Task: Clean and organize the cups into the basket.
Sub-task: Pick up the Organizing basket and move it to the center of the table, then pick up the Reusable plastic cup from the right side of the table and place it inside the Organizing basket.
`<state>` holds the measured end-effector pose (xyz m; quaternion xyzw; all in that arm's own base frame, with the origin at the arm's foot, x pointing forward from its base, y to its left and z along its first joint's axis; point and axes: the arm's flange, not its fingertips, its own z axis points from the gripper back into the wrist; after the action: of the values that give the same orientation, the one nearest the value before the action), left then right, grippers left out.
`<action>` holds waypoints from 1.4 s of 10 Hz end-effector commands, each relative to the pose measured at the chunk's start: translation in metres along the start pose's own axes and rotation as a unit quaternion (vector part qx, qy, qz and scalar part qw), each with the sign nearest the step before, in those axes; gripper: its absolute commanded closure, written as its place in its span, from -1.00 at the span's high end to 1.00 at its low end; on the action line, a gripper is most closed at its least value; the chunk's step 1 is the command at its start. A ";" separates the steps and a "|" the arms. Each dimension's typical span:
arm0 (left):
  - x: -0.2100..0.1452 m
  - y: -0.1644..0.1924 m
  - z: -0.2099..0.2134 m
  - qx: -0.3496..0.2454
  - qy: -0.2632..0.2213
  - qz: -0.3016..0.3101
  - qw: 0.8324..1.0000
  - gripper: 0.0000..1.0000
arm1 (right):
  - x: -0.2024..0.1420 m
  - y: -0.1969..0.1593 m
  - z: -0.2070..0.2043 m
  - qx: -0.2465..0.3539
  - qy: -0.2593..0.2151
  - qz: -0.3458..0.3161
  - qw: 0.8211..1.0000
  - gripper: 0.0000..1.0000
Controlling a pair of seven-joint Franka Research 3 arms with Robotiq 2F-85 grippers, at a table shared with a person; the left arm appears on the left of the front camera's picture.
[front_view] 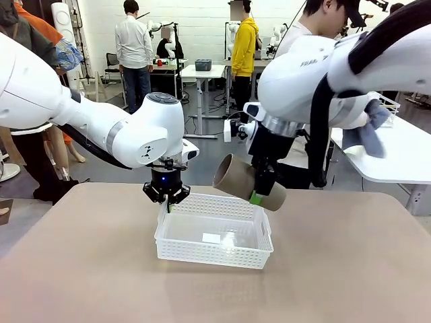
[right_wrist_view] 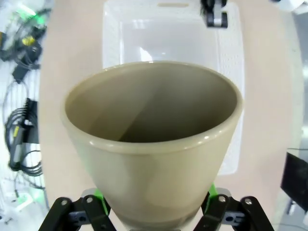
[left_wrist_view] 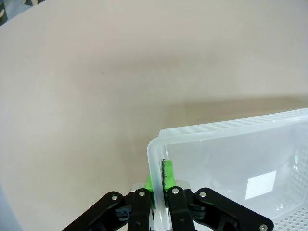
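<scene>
Front view: left fingers [front_view: 167, 200] pinch the rim of the white basket [front_view: 209, 250], mid-frame; right fingers [front_view: 260, 190] hug the tan cup [front_view: 236, 176], tipped above it. Best stand it up, then lower slowly.

Quick count: one white lattice basket [front_view: 209, 254] on one tan table [front_view: 101, 269], and just one tan cup [front_view: 239, 178], tilted in the air just above the basket's far right corner. Two grippers: the left gripper [front_view: 168, 202] is pinched onto the basket's far left rim, and the right gripper [front_view: 258, 194] is clamped around that cup. There's one white label [front_view: 212, 237] inside the basket, and well behind it two people stand, a person in white [front_view: 133, 44] and a person in yellow [front_view: 244, 44].
</scene>
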<state>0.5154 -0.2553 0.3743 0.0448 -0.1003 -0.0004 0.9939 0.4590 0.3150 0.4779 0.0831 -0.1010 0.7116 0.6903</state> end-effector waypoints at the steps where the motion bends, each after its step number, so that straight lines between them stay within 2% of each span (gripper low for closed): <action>1: 0.000 0.000 0.000 0.000 0.000 0.000 1.000 -1.00 | 0.012 -0.016 -0.024 -0.017 0.019 -0.007 1.000 0.65; 3: 0.000 0.000 0.000 0.000 0.000 0.000 1.000 -1.00 | 0.018 -0.026 -0.051 -0.044 0.030 -0.002 0.999 0.65; 9: 0.000 0.000 0.000 0.000 0.000 0.000 1.000 -1.00 | 0.015 -0.037 -0.118 0.022 0.054 -0.016 0.998 0.65; 13: 0.000 0.000 0.000 0.000 0.000 0.000 1.000 -1.00 | 0.009 -0.034 -0.139 0.056 0.063 -0.017 0.996 0.65; 14: 0.000 0.000 0.000 0.000 0.000 0.000 1.000 -1.00 | 0.009 -0.033 -0.138 0.060 0.063 -0.018 0.996 0.84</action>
<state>0.5151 -0.2559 0.3743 0.0448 -0.1002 -0.0009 0.9940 0.4914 0.3605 0.3438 0.0861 -0.0265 0.7136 0.6948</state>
